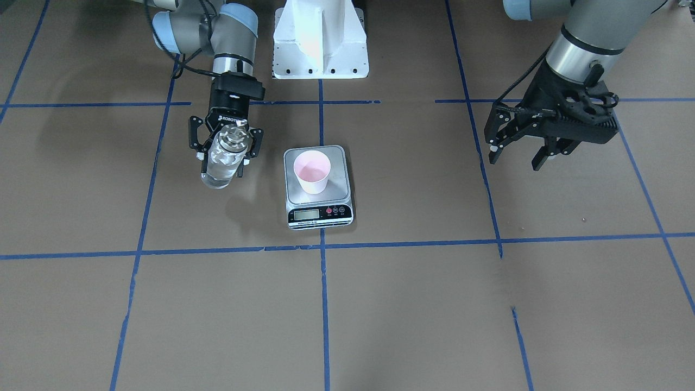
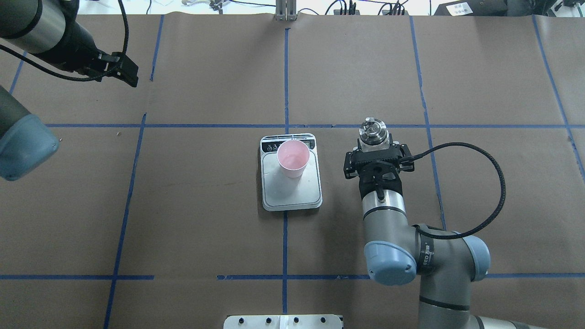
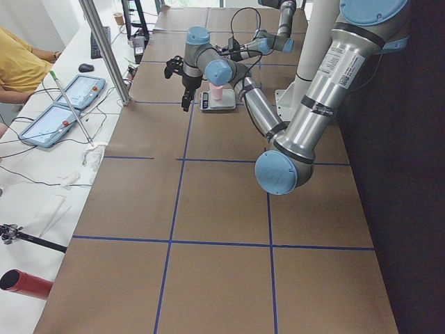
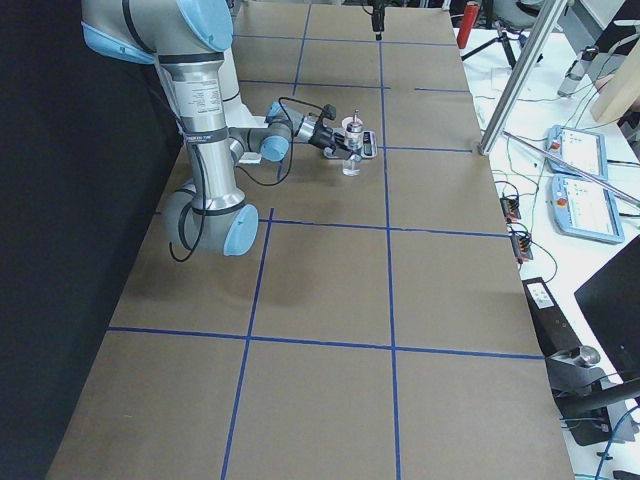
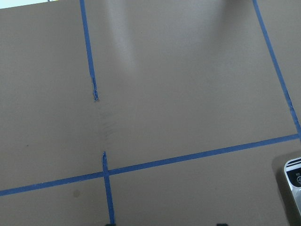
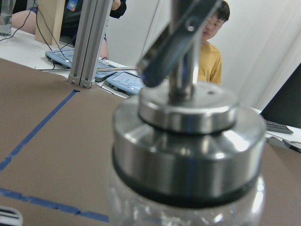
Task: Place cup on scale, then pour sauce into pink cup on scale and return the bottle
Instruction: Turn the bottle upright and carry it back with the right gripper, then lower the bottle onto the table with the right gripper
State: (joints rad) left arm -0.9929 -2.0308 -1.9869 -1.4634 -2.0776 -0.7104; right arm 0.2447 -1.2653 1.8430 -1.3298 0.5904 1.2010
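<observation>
The pale pink cup stands upright on the silver-grey scale, towards its display end; both also show from overhead, the cup on the scale. My right gripper is shut on the clear glass bottle, tilted in the air beside the scale. Its silver collar and spout fill the right wrist view, and its top shows from overhead. Colourless liquid shows through the glass. My left gripper is open and empty, raised well off to the scale's other side.
The white robot base mount stands behind the scale. Blue tape lines divide the brown table. An aluminium post, tablets and a seated operator are at the table's far long edge. A corner of the scale shows in the left wrist view.
</observation>
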